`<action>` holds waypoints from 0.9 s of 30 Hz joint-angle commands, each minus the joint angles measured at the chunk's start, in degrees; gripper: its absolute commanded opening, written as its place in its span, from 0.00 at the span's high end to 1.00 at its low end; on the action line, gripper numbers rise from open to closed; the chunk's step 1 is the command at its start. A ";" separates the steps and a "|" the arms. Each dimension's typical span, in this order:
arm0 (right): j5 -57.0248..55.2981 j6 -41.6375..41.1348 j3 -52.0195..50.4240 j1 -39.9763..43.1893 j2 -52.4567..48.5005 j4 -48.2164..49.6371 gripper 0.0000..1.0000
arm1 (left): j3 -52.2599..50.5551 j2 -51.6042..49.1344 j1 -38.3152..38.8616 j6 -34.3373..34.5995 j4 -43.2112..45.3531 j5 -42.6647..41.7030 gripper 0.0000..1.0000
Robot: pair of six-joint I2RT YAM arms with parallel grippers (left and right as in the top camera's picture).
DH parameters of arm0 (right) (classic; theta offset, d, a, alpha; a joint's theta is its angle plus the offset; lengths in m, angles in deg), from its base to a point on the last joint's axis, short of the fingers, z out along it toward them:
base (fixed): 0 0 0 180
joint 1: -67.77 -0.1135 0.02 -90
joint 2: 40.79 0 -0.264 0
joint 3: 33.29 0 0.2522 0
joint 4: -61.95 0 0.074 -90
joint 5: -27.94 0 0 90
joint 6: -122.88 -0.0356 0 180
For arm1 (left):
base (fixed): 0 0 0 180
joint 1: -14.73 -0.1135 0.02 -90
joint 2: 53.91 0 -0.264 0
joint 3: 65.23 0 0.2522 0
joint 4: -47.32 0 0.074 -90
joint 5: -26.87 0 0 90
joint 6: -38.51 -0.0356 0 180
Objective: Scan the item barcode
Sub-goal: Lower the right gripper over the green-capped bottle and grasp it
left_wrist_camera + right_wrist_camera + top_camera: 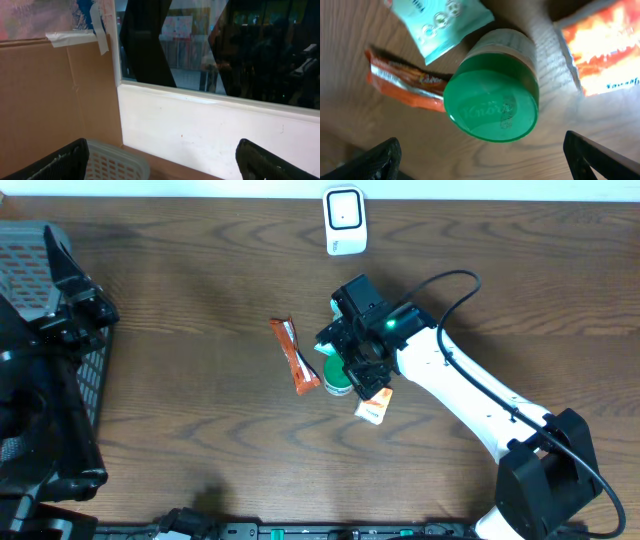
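Jaws: right jaws spread wide, empty, over green-lidded jar; left jaws wide, empty, by basket.

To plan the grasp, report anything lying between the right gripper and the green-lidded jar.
Nothing visible does. The open right gripper hangs straight above the green-lidded jar, its lid bare. A teal sachet, an orange wrapper and an orange packet crowd its sides, none on top.

Overhead: right gripper covers only the right edge of the green-lidded jar. Basket is cut off at 9 o'clock. Right wrist: teal sachet cropped at 12 o'clock, orange-white packet at 2.
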 commanded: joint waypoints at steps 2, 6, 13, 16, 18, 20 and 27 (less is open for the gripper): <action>-1.86 -11.08 0.98 -0.70 -2.19 -0.28 0.01 | -0.26 0.00 -0.31 0.28 -0.09 0.31 0.06; -1.79 -12.90 0.98 -0.70 -5.20 -0.11 0.01 | -0.26 -0.09 -0.31 0.28 -0.33 0.28 0.07; -1.84 -12.87 0.98 -0.26 -10.25 0.94 0.01 | -0.26 -0.24 -0.31 0.28 -0.76 0.31 0.07; -1.84 -12.87 0.98 -0.26 -11.61 1.97 0.12 | -0.26 -0.28 -0.31 0.28 -0.83 0.31 0.06; -1.84 -12.83 0.98 -0.28 -12.57 2.43 0.24 | -0.26 -0.33 -0.31 0.28 -0.83 0.31 0.07; -1.88 -11.74 0.98 -0.33 -13.16 2.43 0.28 | -0.26 -0.33 -0.31 0.28 -0.83 0.31 0.06; -3.30 5.29 1.01 0.22 -12.76 1.95 0.42 | -0.26 -0.33 -0.31 0.28 -0.81 0.31 0.06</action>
